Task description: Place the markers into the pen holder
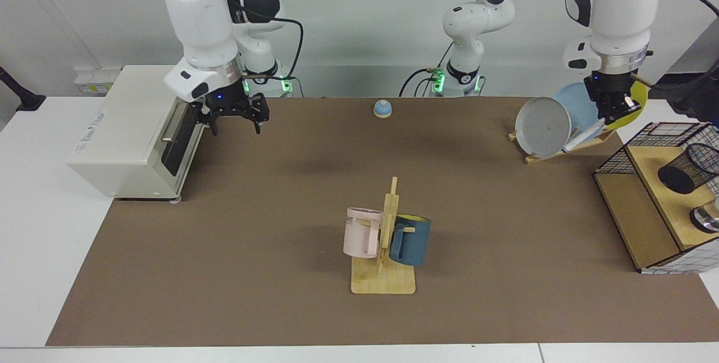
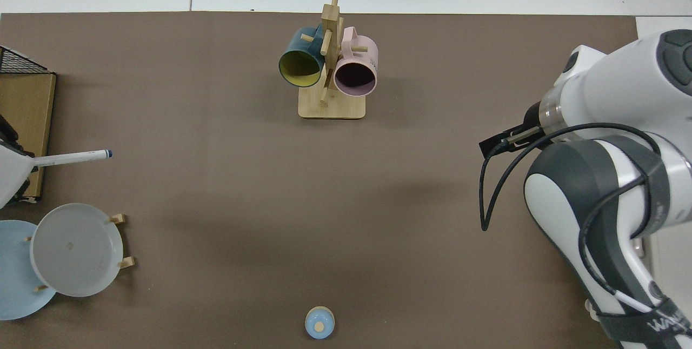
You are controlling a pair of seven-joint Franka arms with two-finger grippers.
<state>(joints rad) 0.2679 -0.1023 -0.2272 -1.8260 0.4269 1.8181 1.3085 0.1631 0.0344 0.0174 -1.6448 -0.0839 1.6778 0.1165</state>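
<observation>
My left gripper (image 1: 613, 111) is shut on the upper end of the white marker (image 1: 583, 139), which slants down in front of the plate rack. Seen from above, the marker (image 2: 73, 158) juts in from the left edge, blue cap pointing toward the table's middle. The black mesh pen holder (image 1: 688, 167) leans tilted on the wooden shelf of the wire-grid box, some way right of and below the marker; the top view does not show it. My right gripper (image 1: 233, 118) hangs open and empty beside the toaster oven's door, and its dark fingers (image 2: 493, 146) show from above.
A toaster oven (image 1: 135, 127) stands at the left. The wooden mug rack (image 1: 383, 281) with a pink mug (image 1: 361, 232) and a blue mug (image 1: 411, 239) is mid-table. The plate rack holds a grey plate (image 1: 542, 125). The wire-grid box (image 1: 637, 219) is at the right, and a small blue knob (image 1: 382, 108) at the back.
</observation>
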